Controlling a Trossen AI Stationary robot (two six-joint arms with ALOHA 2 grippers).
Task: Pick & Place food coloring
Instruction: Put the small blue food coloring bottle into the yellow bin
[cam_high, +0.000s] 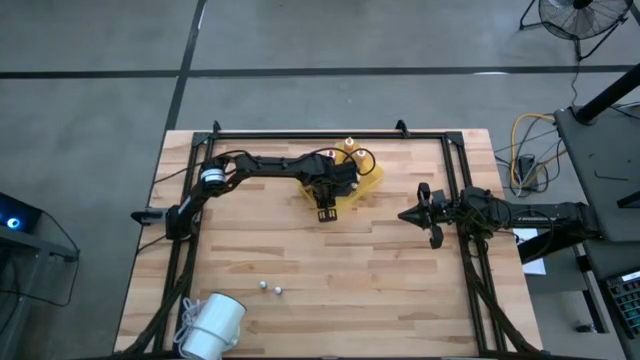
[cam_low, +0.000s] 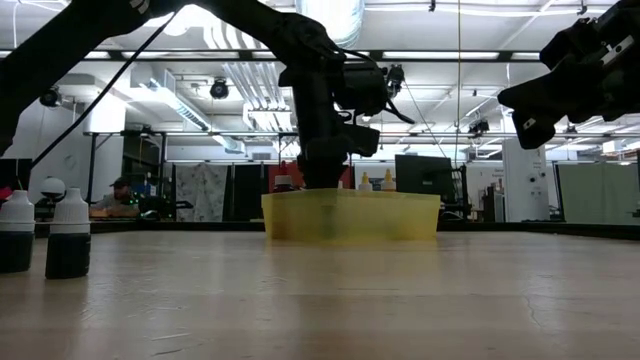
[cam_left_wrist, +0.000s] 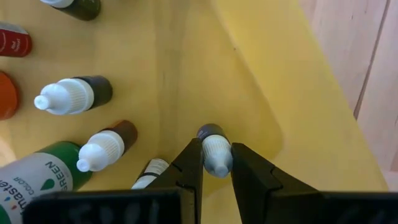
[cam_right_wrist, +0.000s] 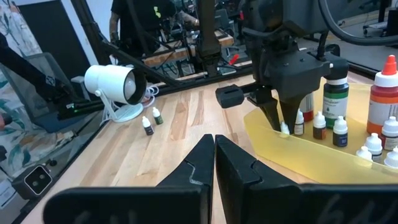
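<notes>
Left gripper (cam_left_wrist: 216, 163) pinches a white-capped bottle (cam_left_wrist: 214, 149), its colour seemingly dark.

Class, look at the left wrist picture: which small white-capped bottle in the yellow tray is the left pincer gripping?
The dark bottle clamped by its cap in the left pincer; the other bottles stand free.

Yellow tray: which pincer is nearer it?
Left. The left pincer is inside the yellow tray, shut on a small bottle; the right pincer waits off to its side, shut.
</notes>
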